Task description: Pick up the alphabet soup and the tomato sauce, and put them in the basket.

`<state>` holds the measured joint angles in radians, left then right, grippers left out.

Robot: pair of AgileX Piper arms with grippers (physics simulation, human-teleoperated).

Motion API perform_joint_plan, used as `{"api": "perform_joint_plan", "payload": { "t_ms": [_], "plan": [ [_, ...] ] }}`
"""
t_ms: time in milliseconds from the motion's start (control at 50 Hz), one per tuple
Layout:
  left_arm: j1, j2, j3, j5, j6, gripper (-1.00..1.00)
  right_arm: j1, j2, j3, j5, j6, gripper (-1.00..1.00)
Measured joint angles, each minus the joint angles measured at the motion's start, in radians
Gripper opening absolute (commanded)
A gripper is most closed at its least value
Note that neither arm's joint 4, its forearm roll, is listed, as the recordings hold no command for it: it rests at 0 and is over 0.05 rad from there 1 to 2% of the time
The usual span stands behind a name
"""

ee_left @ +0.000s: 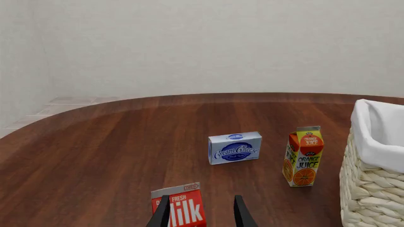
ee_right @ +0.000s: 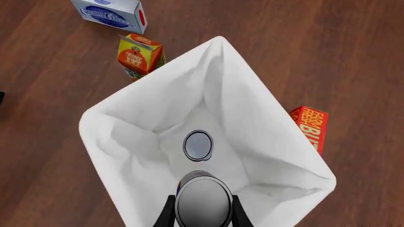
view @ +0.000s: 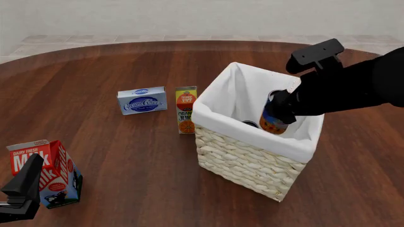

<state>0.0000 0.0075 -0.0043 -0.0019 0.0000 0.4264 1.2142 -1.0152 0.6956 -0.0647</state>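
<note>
My right gripper (view: 281,107) is shut on the alphabet soup (view: 274,119), a can with a blue label that turns orange near the bottom. It holds the can just inside the basket (view: 252,161), below the white cloth rim. In the right wrist view the soup's grey top (ee_right: 203,202) sits between the fingers (ee_right: 239,213). A second can lies on the basket floor (ee_right: 198,145); only its grey top shows, likely the tomato sauce. My left gripper (view: 22,190) is open and empty at the near left, close to the milk carton.
A red and blue milk carton (view: 45,171) stands at the near left, just ahead of the left fingers (ee_left: 162,213). A cream cheese box (view: 142,100) and an orange juice carton (view: 186,109) stand left of the basket. A red box (ee_right: 310,126) lies beside the basket.
</note>
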Motion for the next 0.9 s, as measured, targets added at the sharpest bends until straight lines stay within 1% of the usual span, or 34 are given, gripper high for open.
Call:
{"api": "perform_joint_plan", "payload": {
  "t_ms": [100,120,600,900],
  "plan": [
    [0.000,0.000,0.000,0.000,0.000,1.00,-0.004,0.001,0.006,-0.005,-0.001,-1.00],
    [0.000,0.000,0.000,0.000,0.000,1.00,-0.005,0.001,0.007,-0.005,-0.001,1.00],
    [0.000,0.000,0.000,0.000,0.000,1.00,-0.017,-0.003,-0.004,-0.013,0.004,1.00],
    [0.000,0.000,0.000,0.000,0.000,1.00,-0.019,-0.016,-0.034,0.011,0.000,1.00]
  ]
}}
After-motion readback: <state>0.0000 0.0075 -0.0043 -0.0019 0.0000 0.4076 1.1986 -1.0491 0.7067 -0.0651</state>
